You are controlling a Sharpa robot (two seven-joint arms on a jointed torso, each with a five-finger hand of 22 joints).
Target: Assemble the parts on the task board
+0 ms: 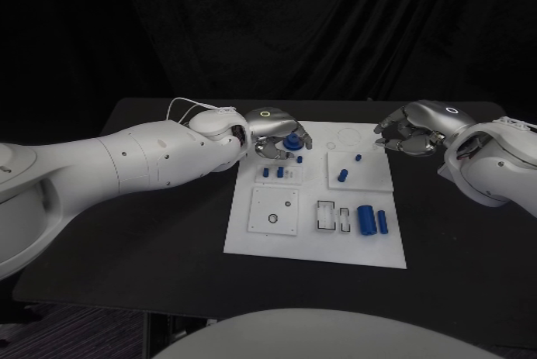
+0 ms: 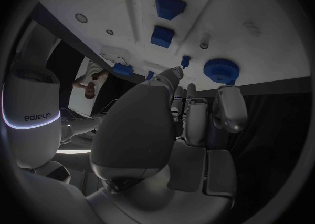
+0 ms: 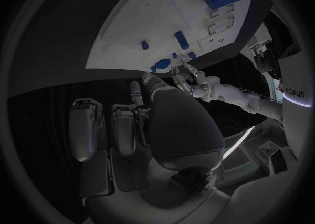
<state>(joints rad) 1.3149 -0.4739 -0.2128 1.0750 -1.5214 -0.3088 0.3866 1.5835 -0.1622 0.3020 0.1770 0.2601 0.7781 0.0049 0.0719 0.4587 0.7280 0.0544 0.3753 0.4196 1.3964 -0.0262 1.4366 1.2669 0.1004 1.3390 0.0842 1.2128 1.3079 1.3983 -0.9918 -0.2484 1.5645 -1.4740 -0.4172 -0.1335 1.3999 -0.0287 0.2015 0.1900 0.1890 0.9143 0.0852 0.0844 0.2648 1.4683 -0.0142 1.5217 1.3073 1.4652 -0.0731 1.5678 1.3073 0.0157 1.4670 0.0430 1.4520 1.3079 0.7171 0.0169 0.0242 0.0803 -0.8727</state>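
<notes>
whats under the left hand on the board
A round blue part sits at the left hand's fingertips on the task board. Whatever lies beneath the palm is covered.

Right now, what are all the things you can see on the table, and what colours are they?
Table: one, black, under everything.
Board: one, white, middle of the table.
Knob: one, blue, round, far left of the board, at the left robot hand's fingertips.
Small pegs: several, blue, mid-board.
Cylinders: two, blue, lying side by side at the board's near right.
Left robot hand: one, silver, over the knob.
Right robot hand: one, silver, fingers curled, beside the board's far right corner.
</notes>
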